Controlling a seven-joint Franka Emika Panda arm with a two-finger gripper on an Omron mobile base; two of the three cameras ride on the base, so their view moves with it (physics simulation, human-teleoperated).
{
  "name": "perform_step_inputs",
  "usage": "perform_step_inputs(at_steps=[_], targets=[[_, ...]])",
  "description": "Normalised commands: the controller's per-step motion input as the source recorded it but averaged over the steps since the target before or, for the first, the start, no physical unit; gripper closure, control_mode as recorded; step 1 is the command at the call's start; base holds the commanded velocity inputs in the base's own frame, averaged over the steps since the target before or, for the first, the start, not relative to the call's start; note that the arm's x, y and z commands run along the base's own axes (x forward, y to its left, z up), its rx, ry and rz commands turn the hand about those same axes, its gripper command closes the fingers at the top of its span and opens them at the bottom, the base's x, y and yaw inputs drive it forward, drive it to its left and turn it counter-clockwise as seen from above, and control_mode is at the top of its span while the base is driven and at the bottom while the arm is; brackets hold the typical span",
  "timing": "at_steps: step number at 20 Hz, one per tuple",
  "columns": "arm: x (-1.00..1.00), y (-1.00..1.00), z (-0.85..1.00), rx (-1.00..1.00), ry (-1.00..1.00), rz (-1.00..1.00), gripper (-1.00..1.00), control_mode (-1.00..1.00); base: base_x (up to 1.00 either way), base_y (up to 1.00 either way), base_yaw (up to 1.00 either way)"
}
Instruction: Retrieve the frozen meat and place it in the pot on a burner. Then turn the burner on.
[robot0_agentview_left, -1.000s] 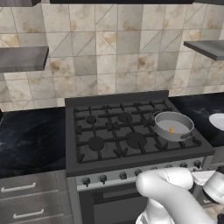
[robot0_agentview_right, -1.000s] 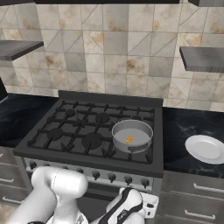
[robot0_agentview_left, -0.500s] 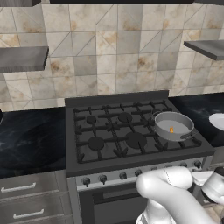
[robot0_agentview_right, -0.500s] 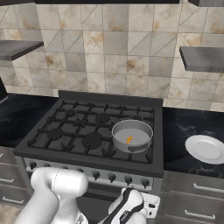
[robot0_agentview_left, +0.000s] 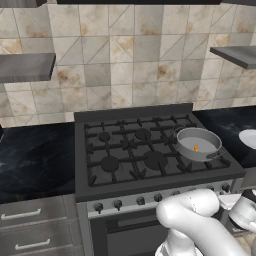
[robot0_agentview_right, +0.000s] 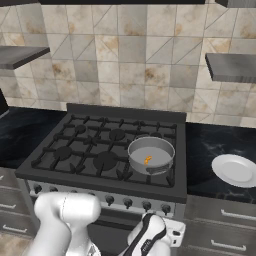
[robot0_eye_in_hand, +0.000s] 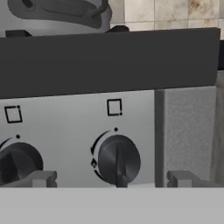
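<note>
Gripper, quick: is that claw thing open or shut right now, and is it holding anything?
Gripper: open and empty, its two tips apart on either side of a stove knob, not touching it.

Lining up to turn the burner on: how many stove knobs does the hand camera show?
2. One knob sits lower centre; the other knob is lower left, cut by the frame edge. More may lie outside the frame.
</note>
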Motion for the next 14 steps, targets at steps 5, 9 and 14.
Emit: perform_step_inputs(at_steps=[5, 9, 14], targets=[[0.13, -0.04, -0.07, 0.0, 0.0, 0.0, -1.0, -1.0, 0.0, 0.0, 0.0], [0.11, 0.03, -0.01, 0.0, 0.0, 0.0, -1.0, -1.0, 0.0, 0.0, 0.0], [0.09, 0.03, 0.0, 0.0, 0.0, 0.0, -1.0, -1.0, 0.0, 0.0, 0.0]])
